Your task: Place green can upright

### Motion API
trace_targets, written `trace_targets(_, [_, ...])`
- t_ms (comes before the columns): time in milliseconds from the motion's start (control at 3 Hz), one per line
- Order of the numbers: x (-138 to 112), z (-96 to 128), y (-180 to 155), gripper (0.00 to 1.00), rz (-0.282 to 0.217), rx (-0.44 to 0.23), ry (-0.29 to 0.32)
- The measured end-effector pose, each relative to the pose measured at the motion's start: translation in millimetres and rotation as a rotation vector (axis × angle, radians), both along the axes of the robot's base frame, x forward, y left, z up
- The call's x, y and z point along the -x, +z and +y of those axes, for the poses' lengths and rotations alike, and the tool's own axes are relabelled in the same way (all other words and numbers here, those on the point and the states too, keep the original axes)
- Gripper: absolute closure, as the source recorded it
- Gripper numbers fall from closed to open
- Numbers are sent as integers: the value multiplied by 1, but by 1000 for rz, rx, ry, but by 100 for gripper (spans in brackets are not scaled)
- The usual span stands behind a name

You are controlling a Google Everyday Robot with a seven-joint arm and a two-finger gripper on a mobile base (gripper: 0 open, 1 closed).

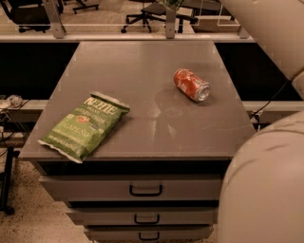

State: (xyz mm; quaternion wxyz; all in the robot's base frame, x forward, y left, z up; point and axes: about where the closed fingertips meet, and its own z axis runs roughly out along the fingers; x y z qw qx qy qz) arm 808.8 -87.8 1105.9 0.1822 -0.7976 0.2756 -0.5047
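A small piece of green with pale markings (170,4) shows at the very top edge, above the far side of the table. It looks like the green can, mostly cut off by the frame. My gripper is out of view past the top edge. My pale arm (266,33) runs down from the top right, and its bulk (266,190) fills the lower right corner. A red and white can (191,85) lies on its side on the grey table top (142,61), right of centre.
A large flat green chip bag (84,125) lies at the table's front left, overhanging the edge. The table has drawers (145,190) below its front. A rail with posts (171,23) and office chairs stand behind the table.
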Motion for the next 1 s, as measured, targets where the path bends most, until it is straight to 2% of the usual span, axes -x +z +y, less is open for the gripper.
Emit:
trace_targets(333, [14, 4, -25, 100, -16, 77, 92])
trace_targets(667, [43, 10, -61, 100, -17, 168, 236])
trace_targets(1000, [62, 17, -98, 100, 28, 195, 352])
